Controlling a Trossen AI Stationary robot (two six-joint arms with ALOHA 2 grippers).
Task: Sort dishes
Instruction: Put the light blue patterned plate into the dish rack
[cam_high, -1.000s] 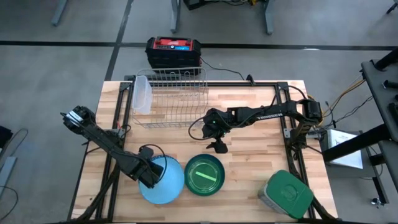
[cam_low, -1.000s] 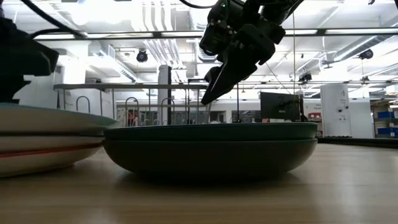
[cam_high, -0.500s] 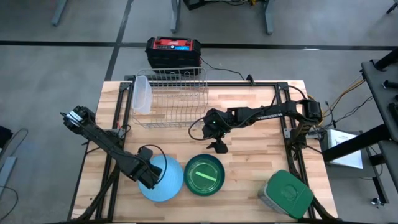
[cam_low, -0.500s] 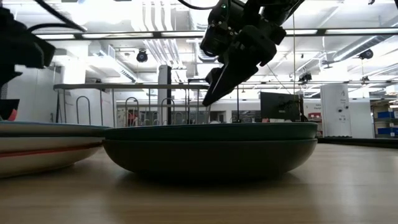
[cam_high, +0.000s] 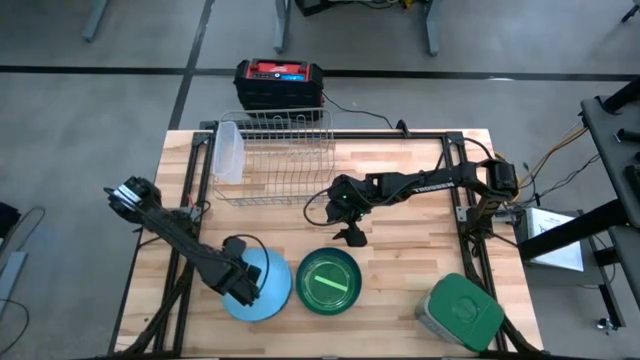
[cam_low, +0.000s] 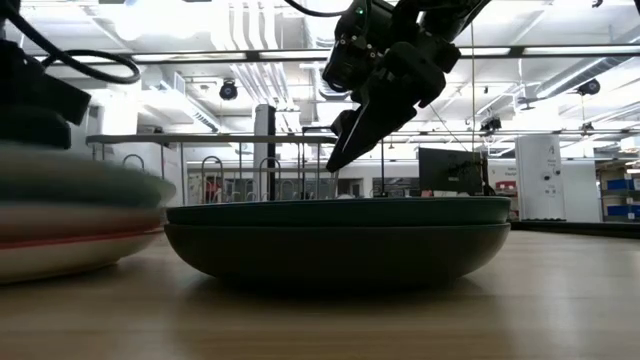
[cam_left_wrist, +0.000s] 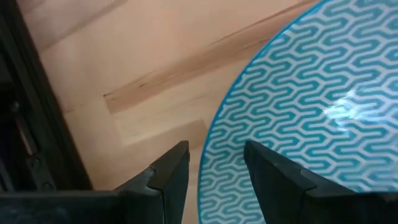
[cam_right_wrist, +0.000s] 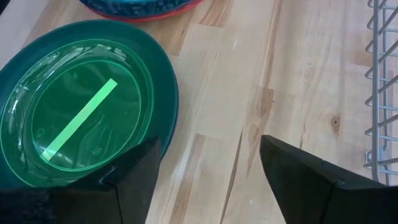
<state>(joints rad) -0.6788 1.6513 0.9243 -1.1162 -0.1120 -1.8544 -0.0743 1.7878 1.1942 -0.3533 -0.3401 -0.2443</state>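
A: We are working the left gripper (cam_high: 243, 285) at the blue plate (cam_high: 262, 289), the top of a small stack near the front edge of the tabletop (cam_high: 400, 200), left of its middle. Its fingers (cam_left_wrist: 171, 171) are straddling the plate's rim, one outside and one over the patterned face, partly apart; we cannot tell whether they are pinching yet.

B: And we are holding the right gripper (cam_high: 351, 234) above the middle of the tabletop, fingers spread wide and carrying nothing, just behind the green bowls (cam_high: 329, 281), which are nested beside the stack.

A: Our worry is the rim. If we are lifting on such a shallow bite, the plate may tilt and slip back onto the ones beneath.

B: Or we may be dragging the whole stack sideways away from the green bowls.
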